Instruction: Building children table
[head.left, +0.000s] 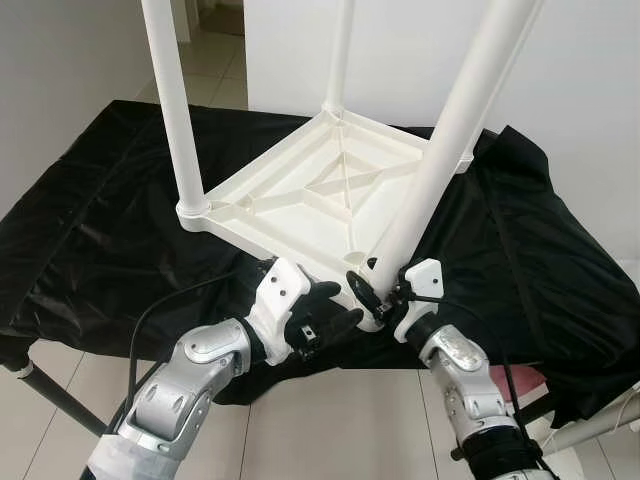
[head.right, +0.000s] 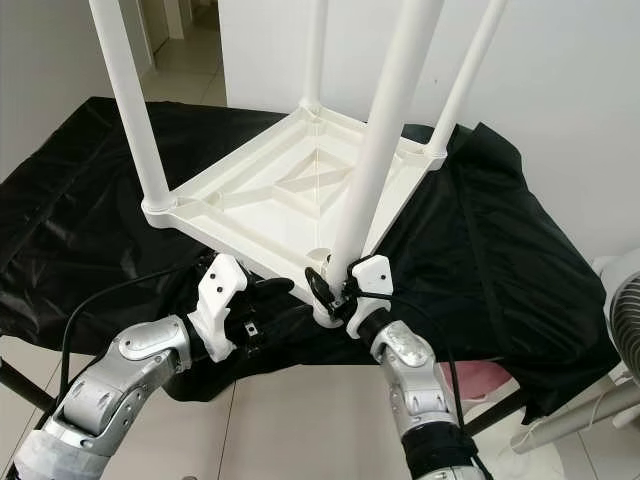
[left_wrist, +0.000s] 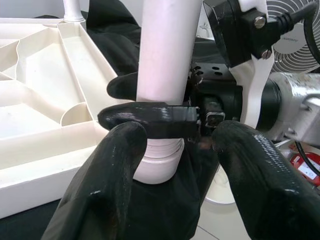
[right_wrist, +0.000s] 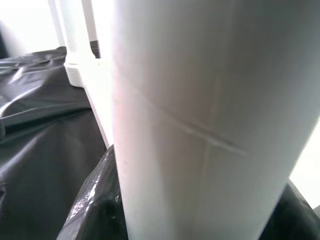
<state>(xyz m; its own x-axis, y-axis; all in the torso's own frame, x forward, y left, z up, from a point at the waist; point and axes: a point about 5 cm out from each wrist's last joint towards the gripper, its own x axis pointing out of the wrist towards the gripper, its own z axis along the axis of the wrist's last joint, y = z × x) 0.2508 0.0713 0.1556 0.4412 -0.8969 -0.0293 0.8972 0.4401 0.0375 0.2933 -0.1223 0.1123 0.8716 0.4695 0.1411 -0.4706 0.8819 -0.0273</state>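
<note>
The right end effector (head.left: 372, 292) is clamped on the base of the nearest white table leg (head.left: 452, 130), one black finger (left_wrist: 150, 115) wrapped across the front of it just above the corner socket (left_wrist: 159, 167). The left end effector (head.left: 335, 305) sits just beside that same corner with its two fingers (left_wrist: 107, 190) spread apart and holding nothing. The leg leans away from upright. The white children's table top (head.left: 300, 205) lies upside down, ribbed underside up, on a desk draped in black cloth (head.left: 90, 240). Three other legs (head.left: 172, 100) stand in its remaining corners. A white fan (head.right: 622, 320) stands at the robot's right.
</note>
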